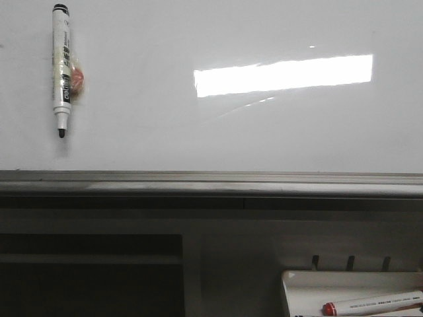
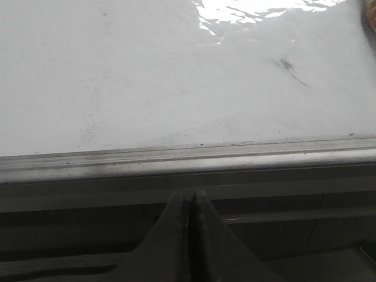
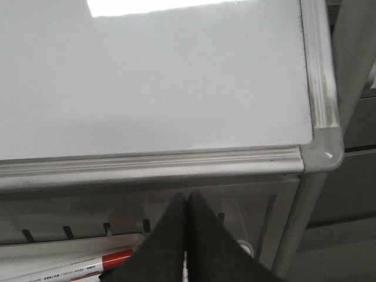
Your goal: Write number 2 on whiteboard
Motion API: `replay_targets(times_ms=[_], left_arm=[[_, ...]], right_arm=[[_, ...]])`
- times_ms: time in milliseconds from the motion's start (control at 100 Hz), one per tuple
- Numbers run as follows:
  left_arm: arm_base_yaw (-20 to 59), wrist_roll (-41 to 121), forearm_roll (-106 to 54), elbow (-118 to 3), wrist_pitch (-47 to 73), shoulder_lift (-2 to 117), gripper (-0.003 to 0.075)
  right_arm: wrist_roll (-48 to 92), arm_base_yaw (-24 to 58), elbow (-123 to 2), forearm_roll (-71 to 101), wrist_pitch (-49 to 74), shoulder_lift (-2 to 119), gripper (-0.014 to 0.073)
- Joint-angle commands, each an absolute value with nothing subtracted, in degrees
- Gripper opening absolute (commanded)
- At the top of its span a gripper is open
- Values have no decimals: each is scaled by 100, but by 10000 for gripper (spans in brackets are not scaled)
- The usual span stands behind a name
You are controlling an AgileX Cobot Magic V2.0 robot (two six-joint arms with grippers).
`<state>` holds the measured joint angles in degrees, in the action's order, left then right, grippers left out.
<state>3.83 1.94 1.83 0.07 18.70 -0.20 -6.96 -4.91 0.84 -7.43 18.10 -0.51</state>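
Note:
The whiteboard (image 1: 218, 139) fills the front view, glossy white with a bright rectangular light reflection and a grey rail along its lower edge. No number 2 shows on it. A black marker (image 1: 62, 67) hangs uncapped, tip down, at the board's upper left, with a small orange piece beside it. My left gripper (image 2: 189, 195) is shut and empty below the rail, facing the whiteboard (image 2: 176, 76). My right gripper (image 3: 187, 197) is shut and empty below the lower right corner of the whiteboard (image 3: 153, 82). Neither gripper shows in the front view.
A small white tray (image 1: 297, 284) hangs under the rail at the right and holds a red-capped marker (image 1: 370, 304), also seen in the right wrist view (image 3: 88, 267). A faint dark smudge (image 2: 291, 67) marks the board. The grey frame corner (image 3: 323, 153) and stand leg are at the right.

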Motion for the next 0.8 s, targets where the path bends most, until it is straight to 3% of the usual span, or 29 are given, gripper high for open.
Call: replay_targets(times_ms=[0,660,790], left_arm=[[364,160,149,72,1463,-176,-20],[364,160,149,72,1463,-176,-20],[364,160,-62,72,1031,-176,-20]], right_arm=[[-663,-527,229,-776,1668,-174,-60],[-663,-527,229,-776,1668,-174,-60],[-663,-527,229,-776,1660,-174,-60]])
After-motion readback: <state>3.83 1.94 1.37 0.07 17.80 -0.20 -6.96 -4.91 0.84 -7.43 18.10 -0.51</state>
